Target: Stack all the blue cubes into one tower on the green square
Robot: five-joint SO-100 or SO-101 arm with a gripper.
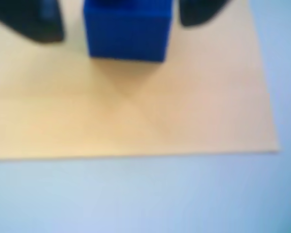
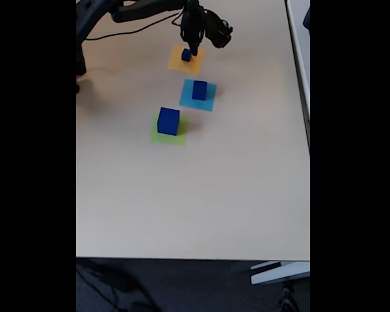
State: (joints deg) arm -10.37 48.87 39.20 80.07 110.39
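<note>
Tower unbuilt: only the large dark-blue solid cube (image 2: 168,121) occupies the flat lime-green square (image 2: 157,136); beyond it, the released pincer (image 2: 194,52) straddles the small dark-blue cube (image 1: 127,30).

small cube (image 1: 127,31) between open jaws, orange square around

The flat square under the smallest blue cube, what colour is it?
Orange: the flat square beneath the smallest blue cube, clearest in the fixed view.

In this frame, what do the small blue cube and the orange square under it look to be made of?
Small blue cube: probably plastic or painted wood; uniform matte colour and crisp edges, though the wrist view is blurred. Orange square: thin paper, lying flat, with faint fold creases.
</note>
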